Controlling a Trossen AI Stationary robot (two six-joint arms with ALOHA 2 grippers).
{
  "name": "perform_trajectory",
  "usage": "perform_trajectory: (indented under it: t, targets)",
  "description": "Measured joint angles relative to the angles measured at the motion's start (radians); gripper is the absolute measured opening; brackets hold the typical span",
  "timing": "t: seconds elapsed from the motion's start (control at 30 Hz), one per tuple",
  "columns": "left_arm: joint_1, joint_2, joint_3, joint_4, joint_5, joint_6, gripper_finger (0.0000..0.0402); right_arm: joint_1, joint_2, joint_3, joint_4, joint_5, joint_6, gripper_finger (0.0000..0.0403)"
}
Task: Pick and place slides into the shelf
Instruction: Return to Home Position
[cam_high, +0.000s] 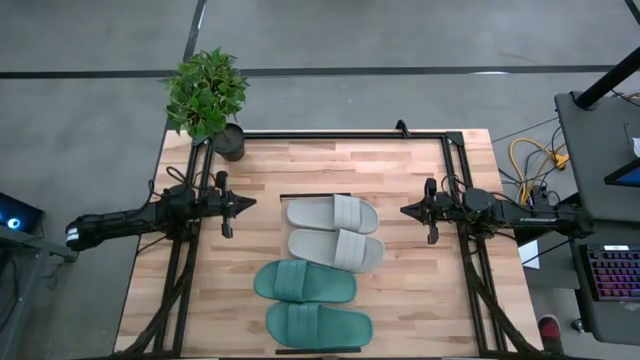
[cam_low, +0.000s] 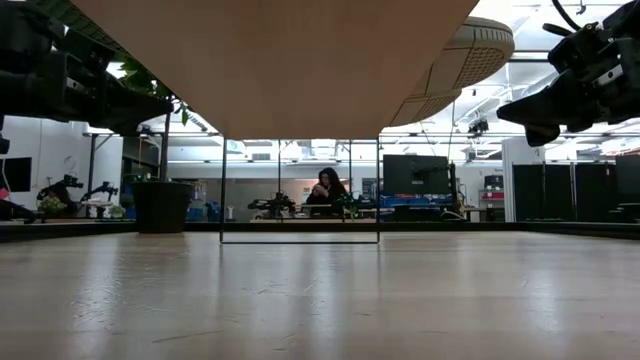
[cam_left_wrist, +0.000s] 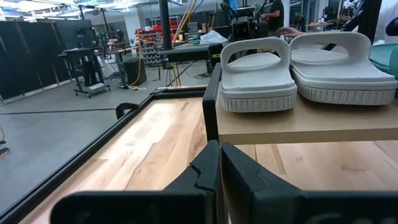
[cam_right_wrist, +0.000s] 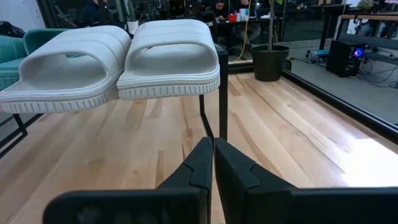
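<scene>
Pincers on both arms are closed with nothing between their fingers: the left pincer (cam_high: 245, 205) hangs over the left side of the worktop (cam_high: 420, 300) with its tips aimed at the centre, and the right pincer (cam_high: 410, 211) faces it from the right side. Each is well apart from the slides. Each wrist view shows that arm's two dark fingers (cam_left_wrist: 208, 168) pressed together, with bare wood under them. Between the two arms, all four slides lie side by side in one row on the shelf (cam_left_wrist: 298, 127), a pale panel raised above the worktop on thin dark legs (cam_right_wrist: 222, 93). The far grey slide (cam_high: 333, 213) sits at the end nearest the potted plant (cam_high: 208, 95), with the near grey slide (cam_high: 337, 249) just beside it. Next come the far teal slide (cam_high: 305, 282) and, at the opposite end, the near teal slide (cam_high: 320, 324). In the low view, the underside of the shelf fills the upper middle. The arms show as dark shapes at the upper left and upper right. Beyond the worktop's far edge a person (cam_low: 327, 188) sits among desks and screens
</scene>
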Motion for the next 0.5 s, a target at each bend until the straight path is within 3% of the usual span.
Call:
perform_trajectory:
  t: [0.5]
  targets:
    - [0.000,0.000,0.000,0.000,0.000,0.000,0.0000,0.000,0.000,0.000,0.000,0.000,0.000,0.0009]
